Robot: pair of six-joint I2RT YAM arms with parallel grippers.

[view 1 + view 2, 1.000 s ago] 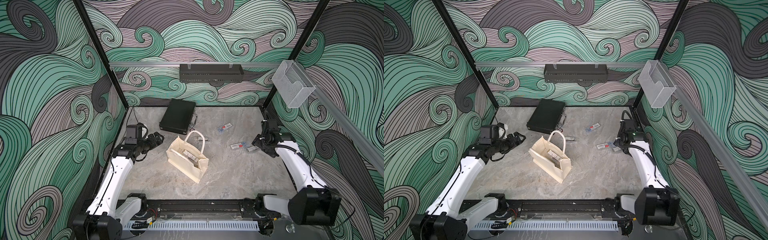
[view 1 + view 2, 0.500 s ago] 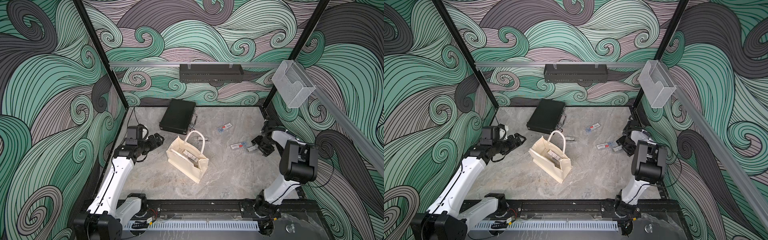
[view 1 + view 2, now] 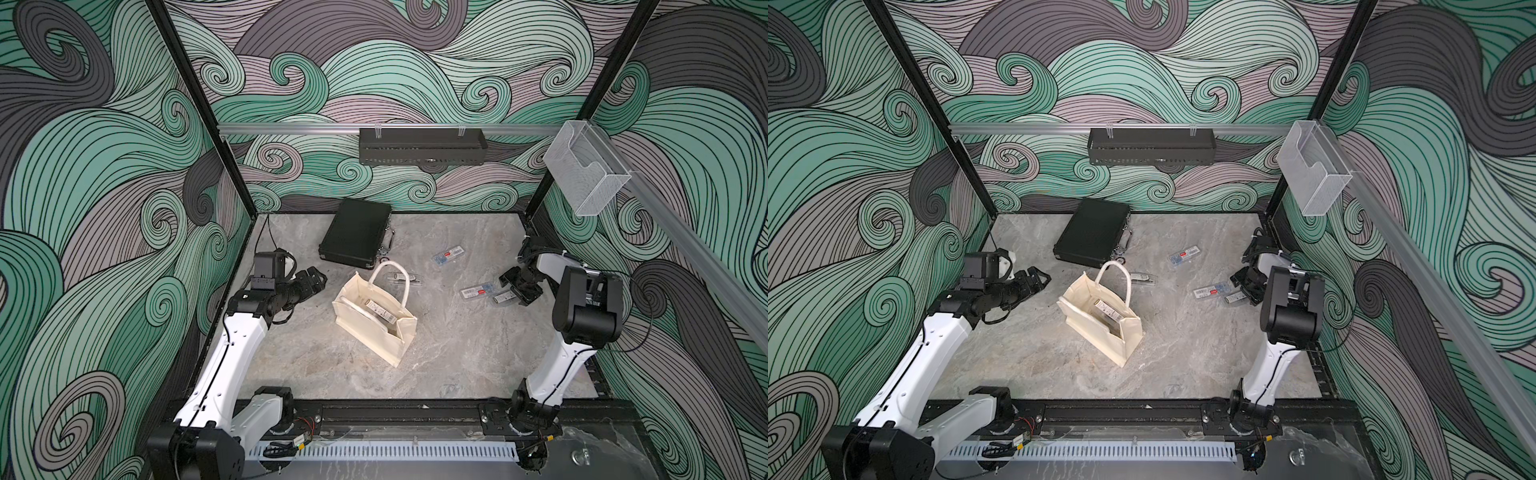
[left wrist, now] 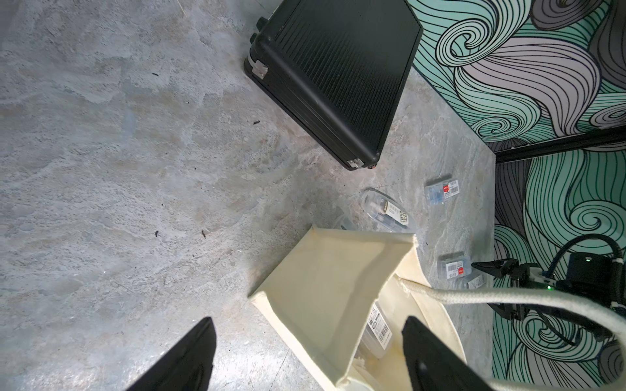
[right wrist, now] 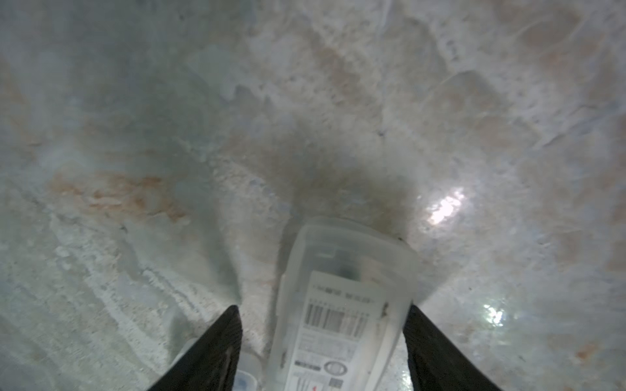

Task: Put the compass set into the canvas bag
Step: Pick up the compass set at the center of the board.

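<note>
The cream canvas bag [image 3: 365,332] [image 3: 1096,334] stands open mid-table, with one labelled compass set [image 3: 380,311] inside it. My left gripper [image 3: 320,278] [image 4: 306,321] hovers open just left of the bag, apart from it. My right gripper [image 3: 515,291] [image 5: 323,308] is low at the table's right side, its jaws straddling a clear compass set case [image 5: 342,304] [image 3: 505,297] lying on the table. One finger is against the case's side. A gap still shows between the case and the other finger.
More clear cases lie on the table [image 3: 478,291] [image 3: 448,255], one behind the bag's handle [image 3: 403,278]. A black briefcase [image 3: 355,239] lies at the back. A black rack [image 3: 422,145] and a clear holder [image 3: 582,178] hang on the walls.
The right arm has swung forward, its elbow now lower, with the gripper down over the case by the right wall and its jaws narrowing. The left arm has hardly moved.
</note>
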